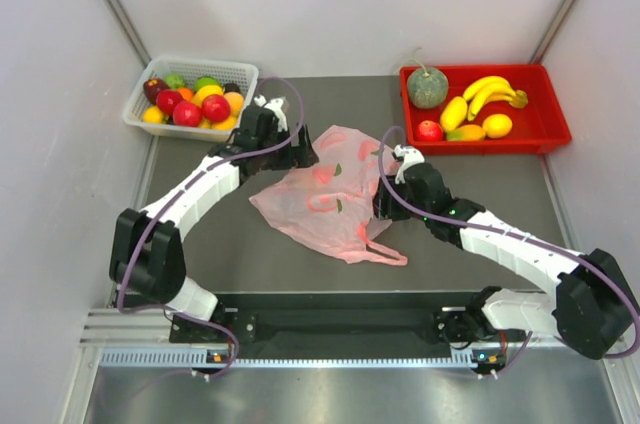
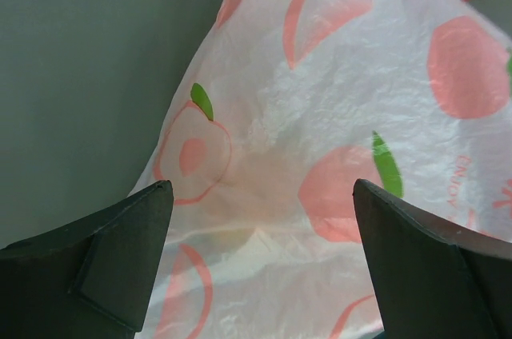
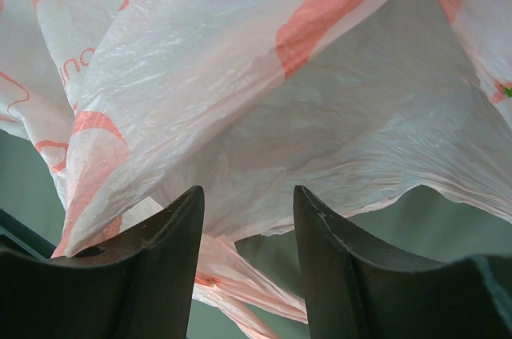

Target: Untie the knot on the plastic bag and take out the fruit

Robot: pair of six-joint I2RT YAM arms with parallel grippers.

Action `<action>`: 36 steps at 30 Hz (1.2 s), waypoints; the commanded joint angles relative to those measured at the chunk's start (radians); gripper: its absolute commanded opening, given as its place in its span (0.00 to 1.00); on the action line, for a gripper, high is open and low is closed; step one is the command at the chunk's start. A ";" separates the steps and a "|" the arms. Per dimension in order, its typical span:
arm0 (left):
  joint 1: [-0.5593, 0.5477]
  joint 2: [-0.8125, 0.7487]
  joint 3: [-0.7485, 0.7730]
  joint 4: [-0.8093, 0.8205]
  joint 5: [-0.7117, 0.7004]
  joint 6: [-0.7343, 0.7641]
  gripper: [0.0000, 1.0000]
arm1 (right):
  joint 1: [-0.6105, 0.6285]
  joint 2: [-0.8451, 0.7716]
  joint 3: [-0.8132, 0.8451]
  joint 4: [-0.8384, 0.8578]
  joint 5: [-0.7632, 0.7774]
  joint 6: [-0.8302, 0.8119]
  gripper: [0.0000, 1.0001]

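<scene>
The pink plastic bag (image 1: 330,194) lies flat and crumpled on the dark mat, and a loose strap (image 1: 385,255) trails toward the near side. No knot shows. My left gripper (image 1: 304,155) is open at the bag's far left edge; in the left wrist view its gripper (image 2: 260,187) hangs wide open over the printed plastic bag (image 2: 336,115). My right gripper (image 1: 381,206) is at the bag's right edge, open and empty (image 3: 246,191), with the bag's edge (image 3: 264,115) just ahead. The melon (image 1: 427,87) and the bananas (image 1: 490,94) lie in the red tray. The spiky-leaved piece is out of view.
The red tray (image 1: 540,139) at the back right also holds mangoes, a lemon and a red apple (image 1: 430,130). A white basket (image 1: 140,122) of small round fruits stands at the back left, close behind my left arm. Grey walls close in both sides.
</scene>
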 commanded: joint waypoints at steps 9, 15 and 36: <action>0.004 0.102 0.015 -0.029 0.156 0.118 0.89 | -0.027 -0.036 -0.008 0.001 0.001 -0.016 0.49; 0.004 0.094 0.021 -0.044 0.148 0.132 0.00 | -0.027 -0.032 -0.004 0.002 0.001 -0.015 0.49; -0.047 -0.030 0.185 -0.180 0.361 0.058 0.00 | -0.050 0.066 -0.005 0.079 -0.035 0.007 0.60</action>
